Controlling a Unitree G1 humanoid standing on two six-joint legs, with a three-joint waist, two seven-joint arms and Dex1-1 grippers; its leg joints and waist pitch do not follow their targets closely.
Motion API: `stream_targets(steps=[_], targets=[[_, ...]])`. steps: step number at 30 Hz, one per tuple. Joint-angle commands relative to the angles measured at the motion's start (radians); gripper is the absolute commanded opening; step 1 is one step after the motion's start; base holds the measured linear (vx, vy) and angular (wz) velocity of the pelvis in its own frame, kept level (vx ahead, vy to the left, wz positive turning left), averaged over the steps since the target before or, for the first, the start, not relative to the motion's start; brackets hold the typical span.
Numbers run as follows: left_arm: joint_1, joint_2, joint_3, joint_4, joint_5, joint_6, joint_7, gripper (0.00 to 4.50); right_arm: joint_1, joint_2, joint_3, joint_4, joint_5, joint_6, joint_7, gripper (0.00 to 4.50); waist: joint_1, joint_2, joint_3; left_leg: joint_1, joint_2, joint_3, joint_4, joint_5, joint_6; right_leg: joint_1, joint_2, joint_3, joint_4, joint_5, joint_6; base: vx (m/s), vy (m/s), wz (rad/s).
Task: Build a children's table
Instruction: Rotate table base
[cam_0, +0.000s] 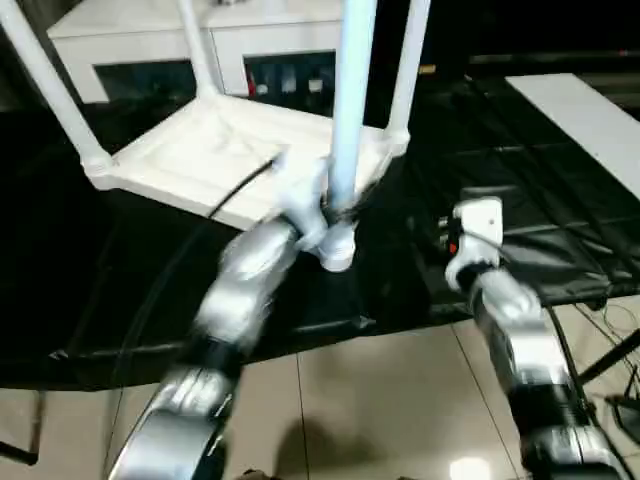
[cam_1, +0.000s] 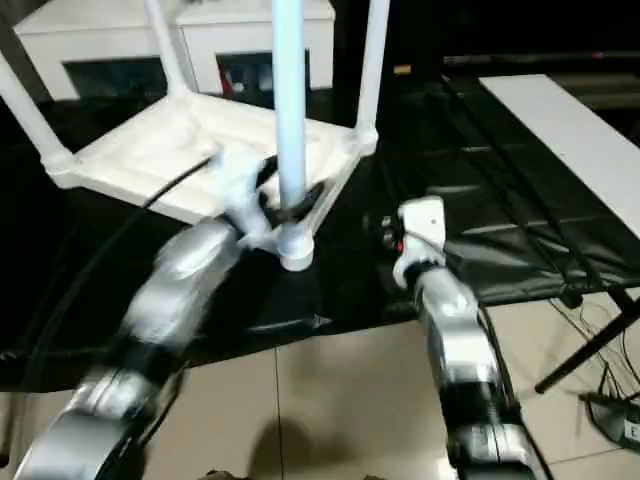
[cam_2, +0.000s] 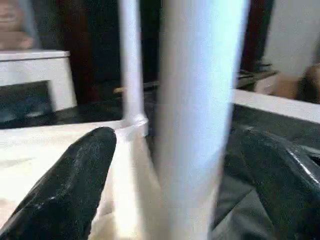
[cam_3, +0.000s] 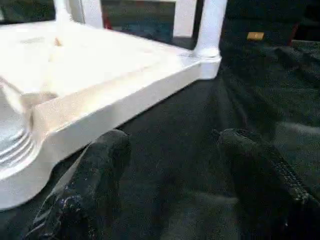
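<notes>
On the black-covered table, the kids' table top lies upside down, underside up, w/ four legs standing up from its corners: far-left leg, far-middle leg, far-right leg, and the near leg at the corner closest to the robot. White cabinet sits behind.

Left gripper is at the near leg, low down by the socket. Left wrist view shows its two black fingers spread wide on either side of the leg, gaps visible both sides, so no squeeze on it. Whether a finger brushes the leg, can't tell.

Right gripper hovers over the black cover just beside the top's right edge, fingers apart, nothing held, black cloth between them.

Risks, as judged:
- Near leg may not be fully seated; threads show at the near socket in the right wrist view. If the left arm swings sideways it could knock or tilt the leg, or tip it out.
- Top sits near the black table's front edge; a push from either arm could slide it toward the floor.
- Black cable runs across the top by the left wrist; could snag a leg.
- Right fingers could catch the loose cover & drag it, shifting the top.
</notes>
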Motion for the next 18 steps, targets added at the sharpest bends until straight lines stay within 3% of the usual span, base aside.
stream_targets(steps=[1,4,5,6,7,8,9,12,13,15,16,17,18], targets=[[0.058,0.028,0.031,-0.120,0.003,0.030,0.000,4.48,0.020,0.001,0.010,-0.080,-0.006,0.039,-0.003,3.28,-0.001,-0.007,-0.066,0.032,0.067,-0.047,-0.090,-0.328,0.019,0.034,-0.055,0.037,-0.087,-0.345,-0.182,0.000,0.000,0.00],[0.207,0.076,0.081,-0.258,0.006,0.066,0.000,4.48,0.057,0.002,0.011,-0.150,-0.009,0.083,-0.019,3.28,-0.012,-0.011,-0.062,0.032,0.063,-0.048,-0.095,-0.371,-0.016,0.026,-0.051,0.040,-0.092,-0.396,-0.139,0.000,0.000,0.00],[0.227,0.080,0.088,-0.271,0.007,0.069,0.004,4.48,0.061,0.003,0.011,-0.157,-0.007,0.088,-0.021,3.28,-0.015,-0.017,-0.060,0.032,0.061,-0.046,-0.095,-0.377,-0.019,0.023,-0.049,0.041,-0.095,-0.408,-0.130,0.000,0.000,0.00],[0.328,0.099,0.112,-0.355,-0.012,0.117,0.038,4.48,0.090,0.004,0.013,-0.223,-0.008,0.135,-0.034,3.28,-0.018,-0.020,-0.060,0.031,0.058,-0.046,-0.096,-0.384,-0.024,0.021,-0.048,0.041,-0.098,-0.428,-0.117,0.000,0.000,0.00],[0.362,0.100,0.123,-0.373,-0.015,0.134,0.057,4.48,0.102,0.006,0.013,-0.246,-0.004,0.147,-0.036,3.28,-0.015,-0.016,-0.061,0.028,0.063,-0.050,-0.099,-0.368,-0.024,0.025,-0.053,0.044,-0.093,-0.402,-0.114,0.000,0.000,0.00],[0.395,0.094,0.138,-0.374,-0.003,0.127,0.087,4.48,0.116,0.005,0.015,-0.267,-0.003,0.155,-0.036,3.28,-0.017,-0.023,-0.057,0.029,0.061,-0.047,-0.098,-0.378,-0.022,0.018,-0.047,0.044,-0.096,-0.420,-0.101,0.000,0.000,0.00],[0.420,0.084,0.154,-0.360,0.024,0.105,0.130,4.48,0.129,0.002,0.023,-0.283,-0.011,0.159,-0.035,3.28,-0.018,-0.019,-0.057,0.031,0.059,-0.047,-0.098,-0.387,-0.025,0.016,-0.047,0.044,-0.098,-0.434,-0.095,0.000,0.000,0.00],[0.486,0.060,0.191,-0.341,0.134,0.084,0.275,4.48,0.172,-0.010,0.047,-0.335,-0.045,0.176,-0.034,3.28,-0.017,-0.025,-0.055,0.034,0.058,-0.047,-0.098,-0.394,-0.033,0.012,-0.045,0.046,-0.107,-0.451,-0.062,0.000,0.000,0.00],[0.511,0.025,0.200,-0.374,0.132,0.082,0.308,4.48,0.190,-0.019,0.062,-0.351,-0.061,0.183,-0.027,3.28,-0.018,-0.041,-0.055,0.034,0.059,-0.048,-0.100,-0.405,-0.033,0.016,-0.047,0.044,-0.109,-0.480,-0.046,0.000,0.000,0.00],[0.520,0.000,0.191,-0.413,0.119,0.098,0.321,4.48,0.197,-0.020,0.067,-0.359,-0.062,0.196,-0.031,3.28,-0.015,-0.032,-0.048,0.065,0.061,-0.053,-0.104,-0.524,-0.053,0.010,-0.049,0.038,-0.123,-0.625,-0.016,0.000,0.000,0.00],[0.520,-0.001,0.186,-0.419,0.117,0.102,0.320,4.48,0.197,-0.019,0.065,-0.360,-0.059,0.199,-0.031,3.28,-0.022,-0.033,-0.040,0.089,0.057,-0.060,-0.102,-0.633,-0.065,0.005,-0.039,0.022,-0.140,-0.708,0.000,0.000,0.000,0.00],[0.516,-0.002,0.161,-0.432,0.120,0.114,0.315,4.48,0.189,-0.018,0.063,-0.355,-0.058,0.207,-0.036,3.28,-0.030,-0.035,-0.035,0.111,0.057,-0.065,-0.105,-0.712,-0.063,0.008,-0.025,0.001,-0.149,-0.721,0.004,0.000,0.000,0.00],[0.513,-0.002,0.147,-0.437,0.124,0.118,0.314,4.48,0.185,-0.018,0.063,-0.351,-0.062,0.210,-0.040,3.28,-0.033,-0.029,-0.028,0.126,0.059,-0.069,-0.107,-0.757,-0.065,0.009,-0.017,-0.013,-0.154,-0.715,0.002,0.000,0.000,0.00]])
